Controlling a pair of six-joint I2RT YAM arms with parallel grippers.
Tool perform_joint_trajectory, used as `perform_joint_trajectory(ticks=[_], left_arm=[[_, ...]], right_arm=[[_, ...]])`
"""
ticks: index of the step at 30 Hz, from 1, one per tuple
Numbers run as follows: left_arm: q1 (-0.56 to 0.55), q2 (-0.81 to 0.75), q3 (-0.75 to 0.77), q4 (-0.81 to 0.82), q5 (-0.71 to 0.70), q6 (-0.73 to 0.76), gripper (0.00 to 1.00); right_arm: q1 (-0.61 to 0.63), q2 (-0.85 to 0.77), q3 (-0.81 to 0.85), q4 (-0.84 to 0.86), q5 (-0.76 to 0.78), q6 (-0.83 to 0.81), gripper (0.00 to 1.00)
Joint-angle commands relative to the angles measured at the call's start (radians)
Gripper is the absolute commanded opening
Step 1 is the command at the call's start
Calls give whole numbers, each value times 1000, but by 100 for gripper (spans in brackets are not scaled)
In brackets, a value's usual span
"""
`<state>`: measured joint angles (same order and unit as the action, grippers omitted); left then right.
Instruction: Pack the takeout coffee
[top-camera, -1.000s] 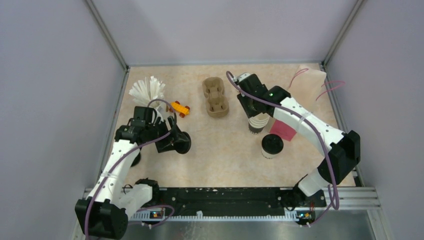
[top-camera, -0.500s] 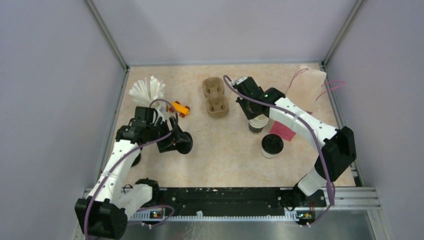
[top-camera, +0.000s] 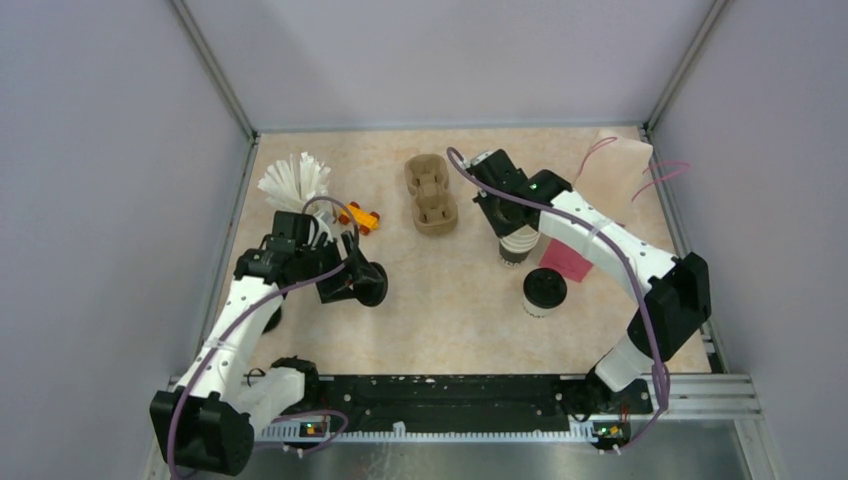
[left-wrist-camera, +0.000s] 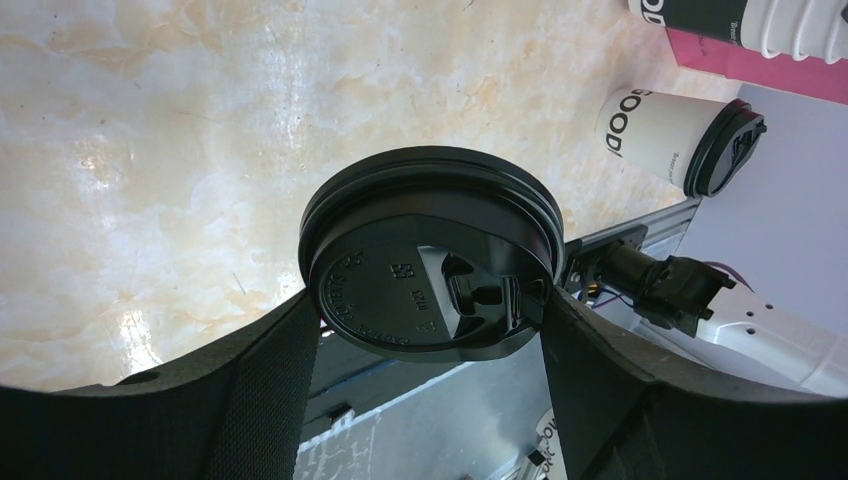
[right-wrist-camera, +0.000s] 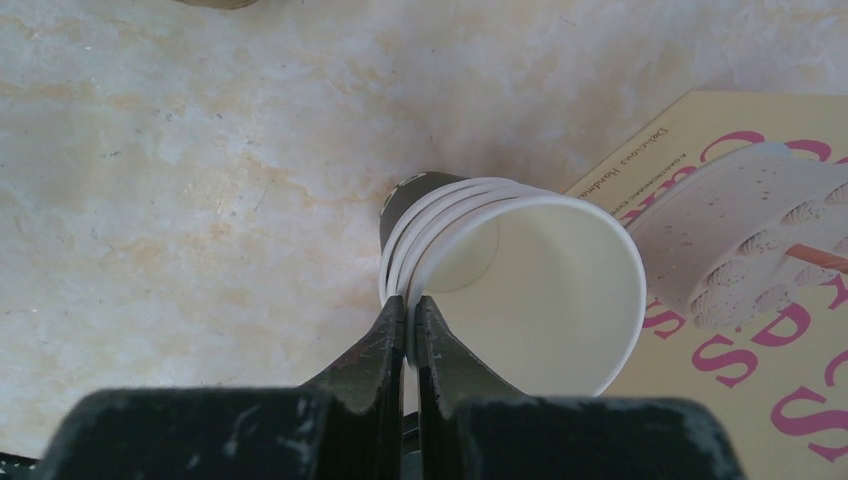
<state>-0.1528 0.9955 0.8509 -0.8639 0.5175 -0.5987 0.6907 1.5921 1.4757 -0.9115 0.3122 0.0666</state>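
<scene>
Our right claw (right-wrist-camera: 410, 306) is pinched shut on the rim of the top cup (right-wrist-camera: 545, 290) of the stack (top-camera: 515, 250), right of the cup tray (top-camera: 431, 195); our left claw (left-wrist-camera: 430, 335) clamps a black lid (left-wrist-camera: 430, 240) left of that tray. We reckon we're separating one cup, so next comes a straight lift.

I have bare tabletop (top-camera: 450, 310) between the black lid (top-camera: 362, 285) and the lidded cup (top-camera: 545, 292); the pulp cup tray (top-camera: 430, 195) blocks centre back; orange toy (top-camera: 360, 217) and stick-filled cup (top-camera: 295, 180) crowd the left; the paper bag (top-camera: 568, 262) lies just beside the cup stack (top-camera: 515, 250).
</scene>
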Motion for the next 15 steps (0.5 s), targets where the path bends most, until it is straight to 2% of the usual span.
perform_joint_trajectory(ticks=[1, 4, 6, 8, 9, 11, 12, 15], left_arm=[[-14, 13, 35, 47, 20, 19, 76], [-22, 22, 45, 48, 21, 23, 76], [-25, 26, 54, 51, 28, 22, 76], [-29, 31, 64, 51, 31, 20, 76], [-30, 33, 66, 51, 30, 21, 76], [-33, 37, 70, 53, 30, 20, 76], [-33, 41, 73, 54, 32, 20, 76], [-38, 47, 83, 51, 34, 23, 76]], right_arm=[[-6, -12, 83, -55, 38, 27, 1], [19, -34, 31, -21, 95, -20, 1], [46, -10, 54, -61, 196, -56, 1], [60, 9, 100, -103, 206, -49, 0], [51, 2, 108, -98, 161, -20, 1], [-17, -32, 84, -49, -75, 75, 1], [-38, -51, 70, -21, -132, 118, 1], [-42, -73, 66, -6, -173, 164, 1]])
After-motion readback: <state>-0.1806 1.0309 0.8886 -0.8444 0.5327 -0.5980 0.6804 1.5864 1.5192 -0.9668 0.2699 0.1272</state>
